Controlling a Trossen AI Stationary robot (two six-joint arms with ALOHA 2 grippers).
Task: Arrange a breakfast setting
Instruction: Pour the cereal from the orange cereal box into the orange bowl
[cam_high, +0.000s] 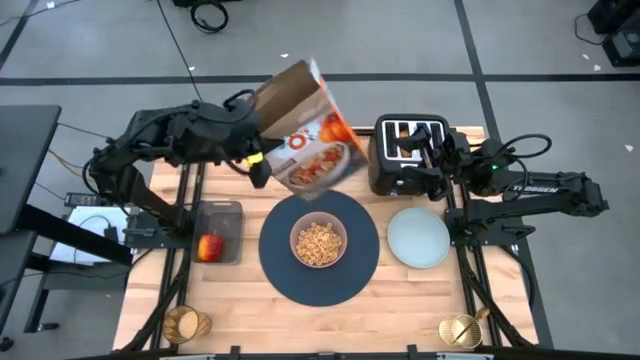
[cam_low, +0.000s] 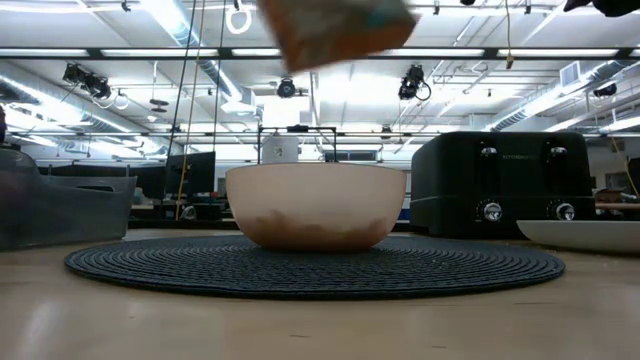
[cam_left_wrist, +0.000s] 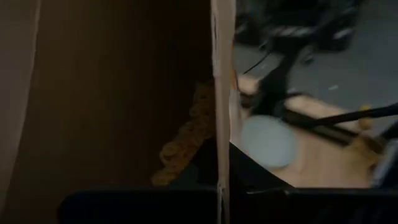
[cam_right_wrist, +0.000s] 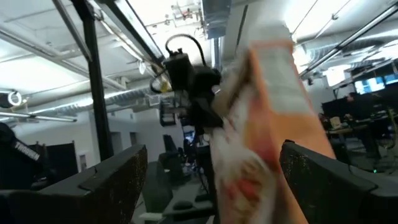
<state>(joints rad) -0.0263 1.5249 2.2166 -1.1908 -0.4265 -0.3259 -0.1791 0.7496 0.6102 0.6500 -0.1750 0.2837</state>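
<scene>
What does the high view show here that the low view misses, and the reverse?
High view only: the red apple in a grey tray, both arms, cereal inside the bowl, gold items at the table's front corners.
Low view only: the toaster's front dials, the room's ceiling lights.
Both: orange cardboard cereal box, translucent pink bowl, round navy placemat, black four-slot toaster, pale blue-grey plate.

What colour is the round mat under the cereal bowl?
Dark navy blue, with a ribbed woven texture; the placemat shows best in the high view.

robotics lab, open ceiling with ducts (cam_low: 200, 75) and strip lights (cam_low: 180, 20), monitors (cam_low: 190, 172), taped floor (cam_high: 470, 50)
</scene>
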